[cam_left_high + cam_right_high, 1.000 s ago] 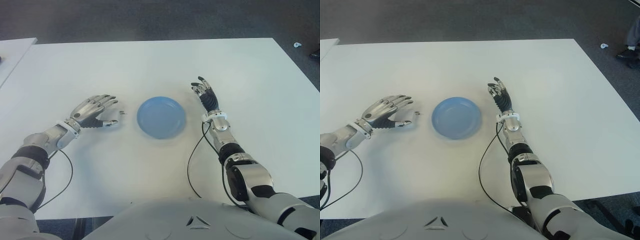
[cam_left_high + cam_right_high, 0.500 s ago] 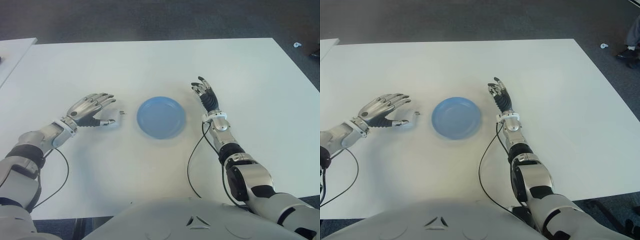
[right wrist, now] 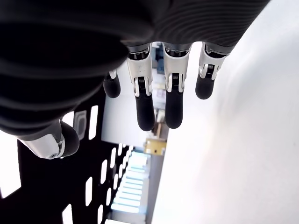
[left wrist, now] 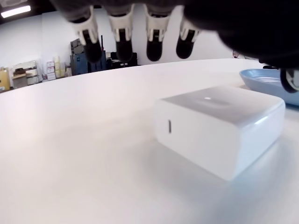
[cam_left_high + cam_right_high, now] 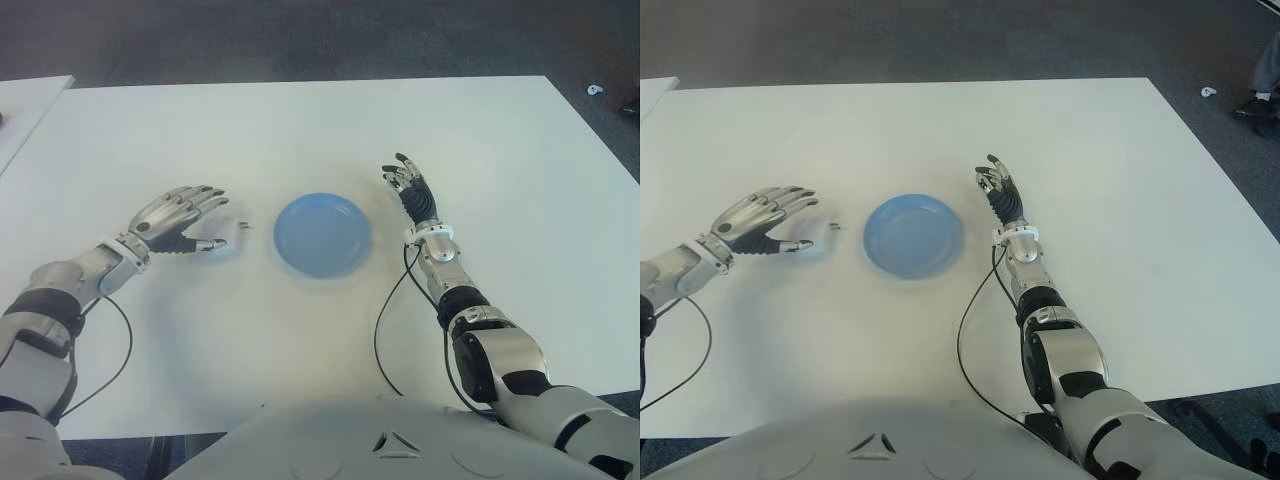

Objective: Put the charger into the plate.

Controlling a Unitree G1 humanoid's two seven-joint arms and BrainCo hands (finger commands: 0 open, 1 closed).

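Note:
A small white charger point(image 5: 232, 236) lies flat on the white table point(image 5: 300, 130), just left of the empty blue plate point(image 5: 323, 234). My left hand point(image 5: 212, 220) is on the charger's left side, fingers spread over the table and thumb reaching toward it, holding nothing. From the left wrist the charger point(image 4: 219, 130) shows as a free block under the fingertips point(image 4: 120, 42), with the plate's rim point(image 4: 261, 77) behind it. On the plate's right, my right hand point(image 5: 408, 182) is raised with its fingers relaxed and empty.
Black cables run from both wrists across the near table, one point(image 5: 385, 320) on the right and one point(image 5: 120, 350) on the left. A second white table point(image 5: 25, 100) stands at far left. A person's shoe point(image 5: 1250, 105) shows on the dark floor at far right.
My left hand has drawn back slightly to the left, uncovering a little more of the charger, which now lies in plain sight beside the thumb. The right hand and plate have not moved.

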